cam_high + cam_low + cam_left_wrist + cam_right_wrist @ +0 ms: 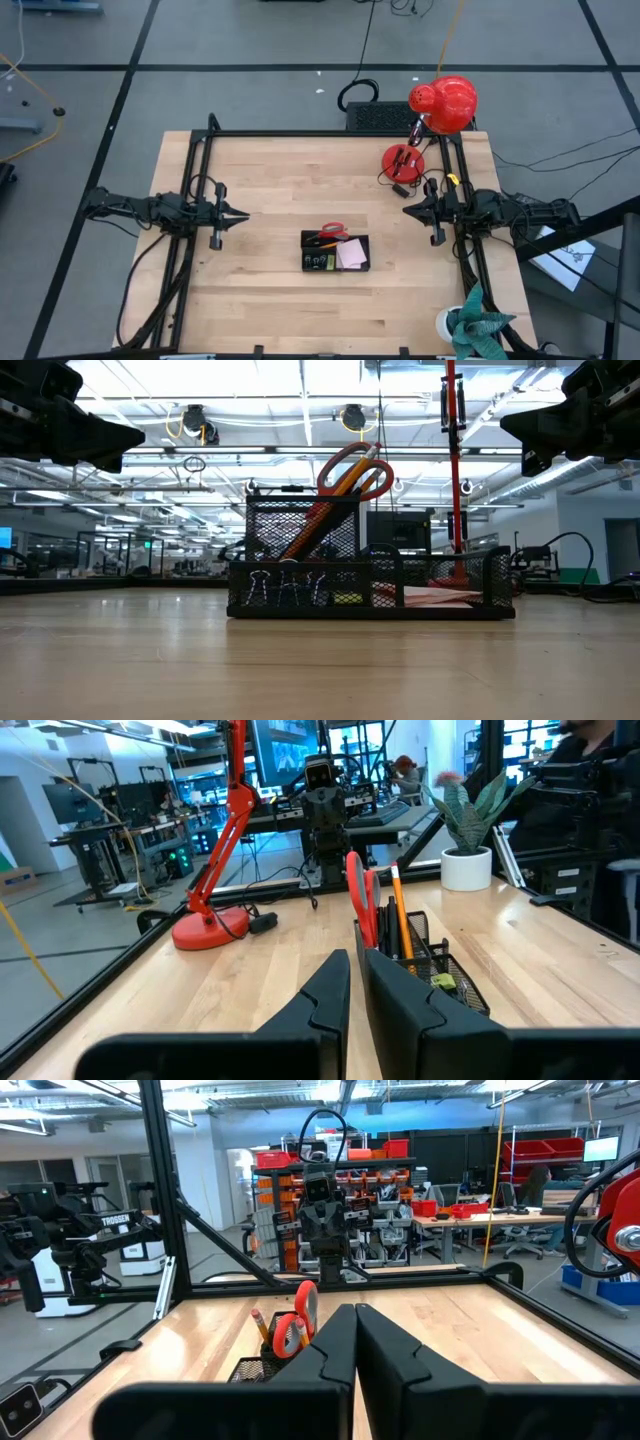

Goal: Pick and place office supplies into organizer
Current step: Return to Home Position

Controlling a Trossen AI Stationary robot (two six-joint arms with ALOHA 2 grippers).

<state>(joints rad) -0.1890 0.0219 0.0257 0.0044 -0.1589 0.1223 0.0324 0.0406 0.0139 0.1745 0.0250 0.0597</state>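
- The left gripper [238, 214] is seen hanging above the pale, grained wooden tabletop [260, 170], its dark fingers slightly apart with nothing between them. The retreat home is judged nearly done. Any last travel is best kept slow, level and high.
- Ahead of that gripper and a little to one side, the small black wire-mesh organizer [335, 270] is found on the table, well apart from both sets of fingertips and roughly midway between the two grippers.
- In its tall mesh cup the red-handled scissors [352, 464] are stood handles-up, smooth plastic loops on top. The thin orange pencils [399, 905] are leaned beside them as slender, straight shafts.
- In the low front compartments the tiny black binder clips [285, 588] are lined up on bright wire handles. A yellow-green bit [347, 598] is tucked next to them, and the flat pink sticky-note pad [351, 254] is laid at the end nearer the right arm.
- The sorting is judged finished, so nothing in the tray need be touched again.
- The right gripper [408, 210] is held opposite, clamped shut on nothing, with the organizer ahead of it and off to one side.
- Near that gripper's flank the glossy red desk lamp [443, 104] is stood on its round base, cable trailing. A wide berth is advised for any remaining elbow motion.
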